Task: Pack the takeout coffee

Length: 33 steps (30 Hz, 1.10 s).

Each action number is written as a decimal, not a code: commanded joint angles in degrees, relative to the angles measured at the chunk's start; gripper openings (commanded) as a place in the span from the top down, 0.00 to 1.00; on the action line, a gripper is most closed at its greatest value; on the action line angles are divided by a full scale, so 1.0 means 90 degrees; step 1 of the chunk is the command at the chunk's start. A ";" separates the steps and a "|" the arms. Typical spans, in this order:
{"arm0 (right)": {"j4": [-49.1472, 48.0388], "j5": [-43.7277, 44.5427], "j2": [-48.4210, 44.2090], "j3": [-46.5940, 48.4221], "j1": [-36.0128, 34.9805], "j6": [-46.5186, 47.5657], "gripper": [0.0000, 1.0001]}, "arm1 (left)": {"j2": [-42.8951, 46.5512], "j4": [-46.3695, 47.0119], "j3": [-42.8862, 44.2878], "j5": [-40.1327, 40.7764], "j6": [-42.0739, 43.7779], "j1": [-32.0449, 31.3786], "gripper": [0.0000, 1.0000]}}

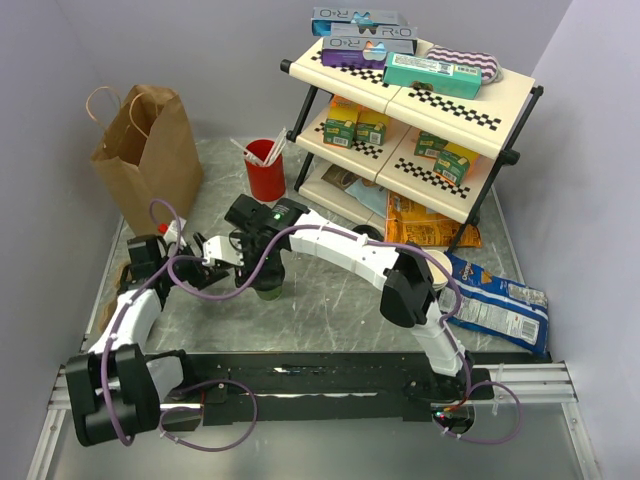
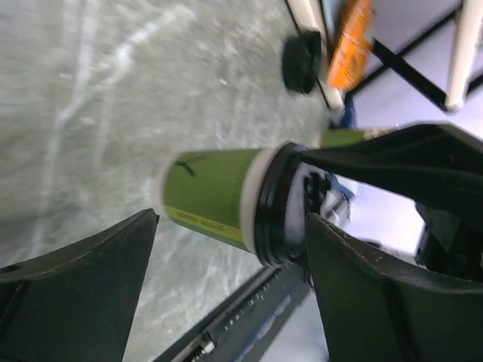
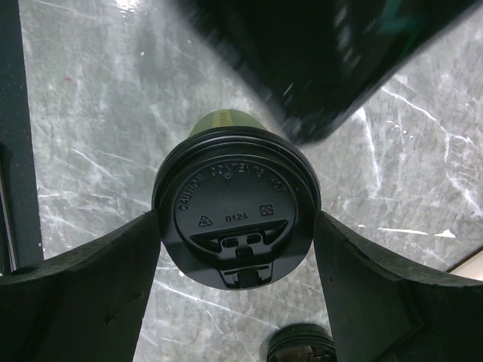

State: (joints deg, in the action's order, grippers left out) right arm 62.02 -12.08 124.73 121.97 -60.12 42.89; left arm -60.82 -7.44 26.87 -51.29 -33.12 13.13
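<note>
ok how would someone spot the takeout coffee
On the grey marbled table, in front of the red cup of sticks, stands a small dark green paper cup. It has a round black plastic lid, clasped by the right gripper.

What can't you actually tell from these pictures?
- Top view: the takeout coffee is mostly hidden under the right gripper.
- Right wrist view: whether its fingers squeeze the lid or only flank it.
- Top view: inside the paper bag, hidden by its walls.

Looking like lab w/ mock shop: plain walls [image 1: 200, 50] boxing in surface [image 1: 330, 300], snack pkgs [image 1: 355, 125] sitting on shelf rack [image 1: 520, 95].
</note>
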 commanded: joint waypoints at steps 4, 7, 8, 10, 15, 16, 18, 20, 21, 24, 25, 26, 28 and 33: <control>0.0101 -0.0104 0.0331 0.0256 0.0029 -0.0176 0.17 | -0.0459 0.1070 -0.0125 -0.1020 -0.0265 -0.0403 0.15; 0.0101 -0.0094 0.0331 0.0256 0.0039 -0.0196 0.17 | -0.0605 0.1100 -0.0144 -0.0768 -0.0265 -0.0472 0.16; 0.0101 -0.0094 0.0331 0.0246 0.0039 -0.0196 0.17 | -0.0683 0.1081 -0.0173 -0.0699 -0.0255 -0.0472 0.16; 0.0101 -0.0094 0.0321 0.0227 0.0039 -0.0225 0.17 | -0.0752 0.1013 -0.0183 -0.0543 -0.0206 -0.0482 0.17; 0.0052 -0.0113 0.0312 0.0168 0.0029 -0.0264 0.17 | -0.1230 0.0653 -0.0125 -0.0132 -0.0119 -0.0472 0.16; 0.0033 -0.0113 0.0311 0.0149 0.0049 -0.0274 0.17 | -0.1279 0.0641 -0.0115 -0.0112 -0.0109 -0.0482 0.16; -0.0006 -0.0123 0.0311 0.0120 0.0058 -0.0303 0.17 | -0.1435 0.0603 -0.0086 -0.0132 -0.0079 -0.0472 0.16; -0.0084 -0.0133 0.0272 0.0051 0.0068 -0.0332 0.16 | -0.1504 0.0554 -0.0086 -0.0034 -0.0050 -0.0482 0.17; -0.0094 -0.0143 0.0272 0.0032 0.0068 -0.0352 0.16 | -0.1514 0.0534 -0.0076 -0.0044 -0.0040 -0.0482 0.17; -0.0143 -0.0152 0.0302 0.0022 0.0088 -0.0439 0.16 | -0.1426 0.0554 -0.0085 -0.0122 -0.0040 -0.0511 0.18; -0.0162 -0.0172 0.0302 0.0012 0.0078 -0.0459 0.16 | -0.1397 0.0544 -0.0086 -0.0122 -0.0031 -0.0540 0.18; -0.0201 -0.0201 0.0292 0.0002 0.0088 -0.0479 0.16 | -0.1358 0.0563 -0.0115 -0.0112 -0.0050 -0.0589 0.18; -0.0231 -0.0230 0.0282 -0.0066 0.0098 -0.0547 0.16 | -0.1319 0.1028 -0.0163 -0.0511 -0.0205 -0.0609 0.17; -0.0318 -0.0328 0.0243 -0.0202 0.0166 -0.0645 0.16 | -0.1280 0.1451 -0.0407 -0.0659 -0.0655 -0.0726 0.16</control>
State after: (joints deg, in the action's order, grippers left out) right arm 60.40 -13.47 125.51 122.54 -59.31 39.16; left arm -72.95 1.96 25.23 -57.14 -36.80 7.38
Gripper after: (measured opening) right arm 0.849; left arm 0.837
